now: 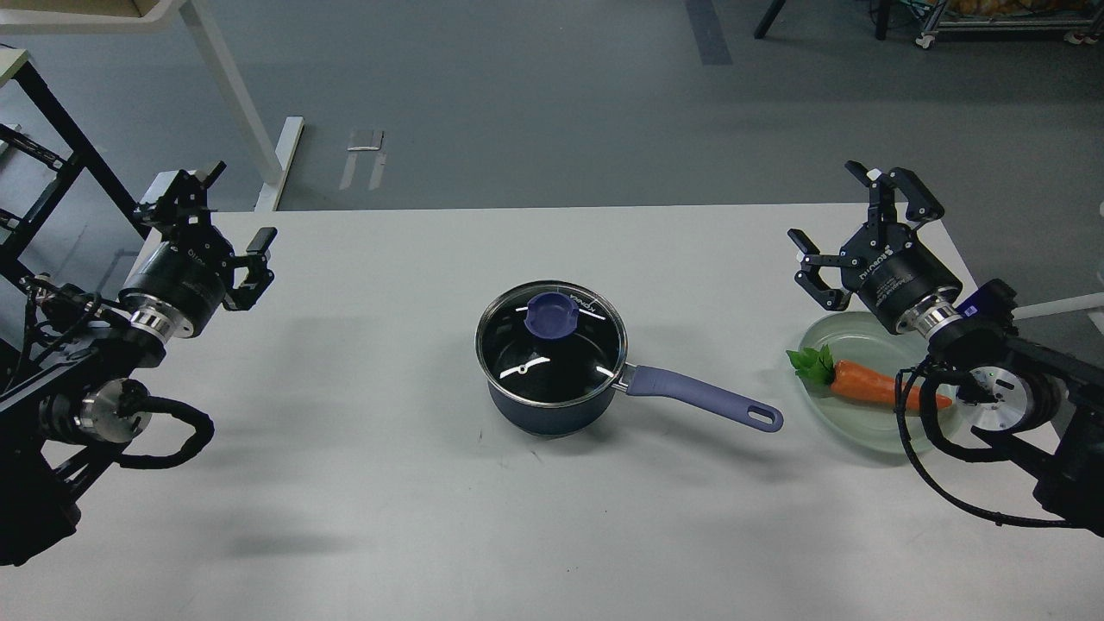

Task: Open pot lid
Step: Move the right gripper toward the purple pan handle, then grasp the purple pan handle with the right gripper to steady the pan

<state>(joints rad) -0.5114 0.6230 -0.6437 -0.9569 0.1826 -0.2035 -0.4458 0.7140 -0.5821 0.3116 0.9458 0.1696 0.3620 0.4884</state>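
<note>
A small dark navy pot stands in the middle of the white table, its long periwinkle handle pointing right. The clear glass lid with a steel rim rests flat on the pot, and its blue-purple knob sits at the centre. My left gripper hovers open at the table's far left, well away from the pot. Far to the right, my right gripper is also open, with nothing between its fingers.
A pale green glass plate holding an orange carrot with green leaves lies at the right, partly under my right arm. A black frame and a white table leg stand beyond the far left edge.
</note>
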